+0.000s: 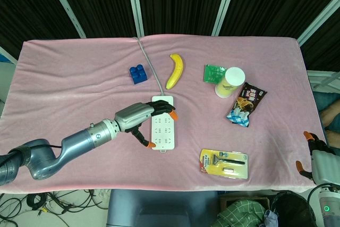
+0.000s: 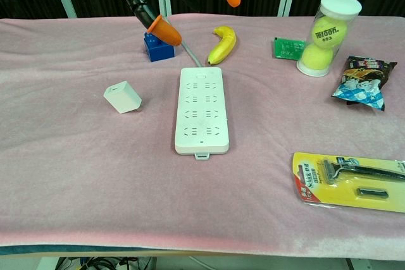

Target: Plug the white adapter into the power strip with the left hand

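Pink cloth covers the surface (image 1: 69, 86). White power strip (image 2: 202, 109) lies flat near the middle, long axis running away from the robot, its grey cable (image 1: 150, 62) trailing off toward the far edge. White adapter (image 2: 123, 97) sits on the cloth to the left of the strip, apart from it and tilted onto one edge — plainly seen in the chest view; in the head view the arm covers that spot.

Left hand (image 1: 144, 118) hovers over the strip's left side, fingers (image 2: 163, 28) spread with orange tips, nothing in its grasp — open and clear of the adapter. In the chest view its fingers hang above the blue toy brick (image 2: 157, 48).

Right hand (image 1: 317, 159) hovers above the surface's near right corner, only partly in frame; orange tips show apart, but whether it is released or closed I cannot tell.

Other items: banana (image 1: 175, 70) just right of the cable, green packet (image 1: 213, 72) touching the tennis-ball tube (image 2: 328, 34), dark snack bag (image 1: 247, 104) just right of the tube, razor on a yellow card (image 2: 354, 179) at near right.
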### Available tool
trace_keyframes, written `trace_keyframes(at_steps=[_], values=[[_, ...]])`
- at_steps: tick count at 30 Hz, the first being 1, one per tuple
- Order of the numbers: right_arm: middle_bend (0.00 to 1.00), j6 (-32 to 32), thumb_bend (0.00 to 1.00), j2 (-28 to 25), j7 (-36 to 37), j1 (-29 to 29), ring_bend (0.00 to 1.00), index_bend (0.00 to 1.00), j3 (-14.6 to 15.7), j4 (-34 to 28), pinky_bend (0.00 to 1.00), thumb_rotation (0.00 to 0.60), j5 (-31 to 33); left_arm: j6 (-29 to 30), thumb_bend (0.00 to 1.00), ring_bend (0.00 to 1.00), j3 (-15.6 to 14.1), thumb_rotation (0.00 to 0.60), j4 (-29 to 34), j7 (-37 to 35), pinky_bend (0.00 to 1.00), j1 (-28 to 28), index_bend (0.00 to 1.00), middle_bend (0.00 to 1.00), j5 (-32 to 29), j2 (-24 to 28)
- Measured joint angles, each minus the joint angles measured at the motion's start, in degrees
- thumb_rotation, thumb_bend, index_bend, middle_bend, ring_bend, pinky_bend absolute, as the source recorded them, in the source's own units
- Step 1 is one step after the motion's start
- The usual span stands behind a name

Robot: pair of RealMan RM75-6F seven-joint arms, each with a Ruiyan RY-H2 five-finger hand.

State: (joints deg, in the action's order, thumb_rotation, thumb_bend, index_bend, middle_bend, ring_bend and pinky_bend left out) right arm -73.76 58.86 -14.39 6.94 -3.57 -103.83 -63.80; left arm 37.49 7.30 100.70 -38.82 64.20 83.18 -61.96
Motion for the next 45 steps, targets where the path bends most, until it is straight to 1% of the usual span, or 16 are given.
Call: trace_keyframes(at_steps=[13,26,30,33,36,39,40,42,43,45], values=[[0.09,-0.1,0.28,-0.2,0.4,-0.2,0.16,0.09,0.2,-0.1,0.27,0.600,-0.6,-0.3,0.13,0.00,0.6,0.600,-0.8,1.8,0.12,-1.1,0.19,0.10,-1.6,-1.0],[0.09,0.3,0.28,-0.3,0.4,-0.1,0.16,0.10,0.3,-0.1,0.27,0.600,-0.5,-0.8,0.13,0.00,1.3,0.600,-1.7,2.9,0.12,-2.3,0.19,0.10,-2.6,-0.1],[0.09,0.3,0.28,-0.4,0.4,-0.1,0.16,0.09,0.3,-0.1,0.27,0.600,-0.4,-0.7,0.13,0.00,0.9,0.600,-2.4,4.8,0.12,-2.6,0.18,0.10,-2.3,0.1],[0.09,0.3,0.28,-0.4,0.5,-0.1,0.16,0.09,0.3,-0.1,0.27,0.600,-0.4,-0.6,0.13,0.00,0.2,0.600,-3.5,8.6,0.12,-3.1,0.18,0.11,-2.2,0.3],[0.09,0.3,0.28,-0.4,0.5,-0.1,0.16,0.09,0.3,-0.1,0.27,0.600,-0.4,-0.1,0.13,0.02,-0.9,0.600,-5.1,15.1,0.15,-3.8,0.17,0.11,-2.8,0.3],[0.09,0.5,0.28,-0.4,0.5,-0.1,0.16,0.09,0.4,-0.2,0.27,0.600,-0.3,1.5,0.13,0.03,-1.9,0.600,-6.8,23.8,0.16,-5.2,0.17,0.13,-4.8,-0.4],[0.09,0.5,0.28,-0.4,0.5,-0.1,0.16,0.09,0.4,-0.3,0.27,0.600,-0.3,2.5,0.13,0.04,-2.3,0.600,-7.4,27.7,0.17,-6.0,0.17,0.14,-6.2,-0.9],[0.09,0.5,0.28,-0.4,0.4,-0.1,0.16,0.09,0.4,-0.3,0.27,0.600,-0.4,4.0,0.13,0.07,-2.9,0.600,-8.2,33.0,0.19,-7.4,0.18,0.17,-9.3,-1.8],[0.09,0.5,0.28,-0.3,0.4,-0.1,0.16,0.09,0.4,-0.4,0.27,0.600,-0.4,4.9,0.13,0.09,-3.3,0.600,-8.7,35.8,0.21,-8.4,0.18,0.19,-11.8,-2.5],[0.09,0.5,0.28,-0.3,0.4,-0.1,0.16,0.09,0.4,-0.4,0.27,0.600,-0.3,6.0,0.13,0.11,-3.8,0.600,-9.6,38.8,0.23,-9.7,0.18,0.21,-15.8,-3.7]])
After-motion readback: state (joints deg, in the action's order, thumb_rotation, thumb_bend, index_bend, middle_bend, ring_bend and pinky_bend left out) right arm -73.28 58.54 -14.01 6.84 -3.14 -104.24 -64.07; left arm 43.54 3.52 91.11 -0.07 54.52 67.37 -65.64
